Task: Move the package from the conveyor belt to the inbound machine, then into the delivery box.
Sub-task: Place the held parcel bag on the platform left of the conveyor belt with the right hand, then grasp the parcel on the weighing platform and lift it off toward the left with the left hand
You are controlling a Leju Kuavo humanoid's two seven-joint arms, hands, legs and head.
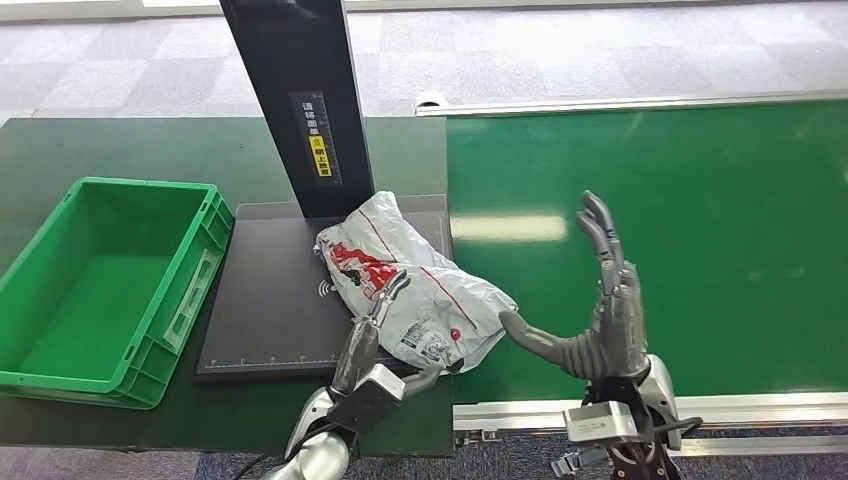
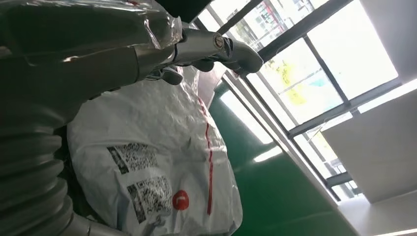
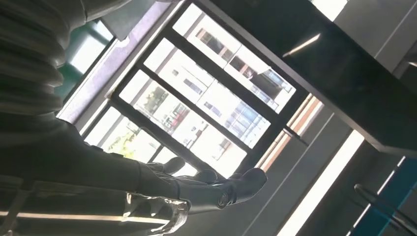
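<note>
Package (image 1: 415,285), a crumpled white plastic mailer with red printing and a label of printed codes, lies on the black platform (image 1: 270,300) of the inbound machine, its right end spilling over the platform's edge toward the green conveyor belt (image 1: 700,230). The left hand (image 1: 375,345) comes up from below and reaches, open, against the near side of the package: its dark fingers (image 1: 392,292) lie across the top of the bag, while the thumb (image 1: 425,377) reaches in under the near edge. In the left wrist view the package (image 2: 162,172) sits close against the palm, with the fingers (image 2: 216,46) stretched out over its far side.

Just to the right, the right hand (image 1: 600,320) is raised over the belt's near edge, palm facing the package, fingers straight and pointing upward, thumb extended toward the bag without touching it; it is released and holds nothing. The right wrist view shows the same hand (image 3: 196,187) with its fingers outstretched.

Behind the package rises the machine's black upright column (image 1: 300,100), bearing a yellow label. Left of the platform and touching its edge stands a green plastic delivery box (image 1: 60,355), with nothing visible inside it.
</note>
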